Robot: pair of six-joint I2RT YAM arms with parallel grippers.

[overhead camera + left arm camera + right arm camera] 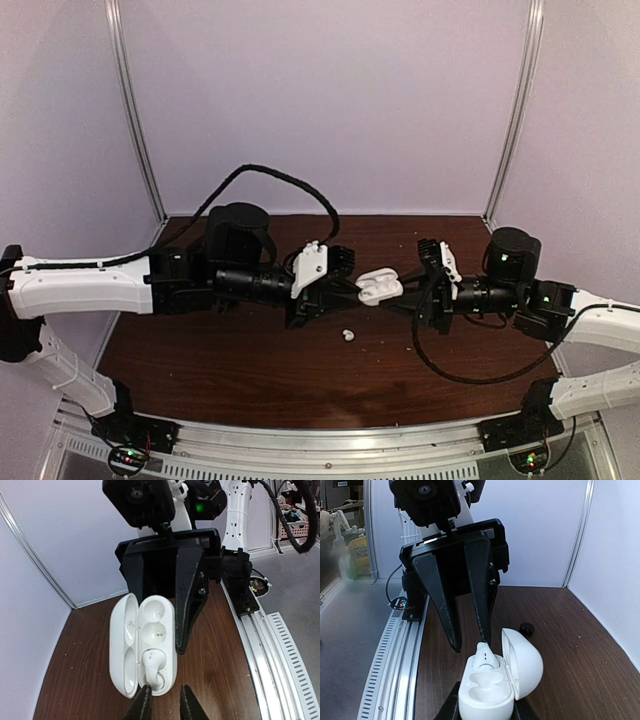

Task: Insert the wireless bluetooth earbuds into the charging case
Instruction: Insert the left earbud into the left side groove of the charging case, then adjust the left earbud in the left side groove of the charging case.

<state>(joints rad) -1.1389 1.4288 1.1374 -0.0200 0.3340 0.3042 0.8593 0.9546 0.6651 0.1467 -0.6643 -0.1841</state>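
White bud (482,656) sits proud in case (485,695) clamped by right tool (405,285); left tool (470,642), narrowly parted and empty, should press it straight down.

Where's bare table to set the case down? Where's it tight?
Free: the strip of table between the left arm and the rail, left of the loose white earbud; also the far strip by the back wall. Crowded: centre, where left gripper and right gripper meet at the charging case.
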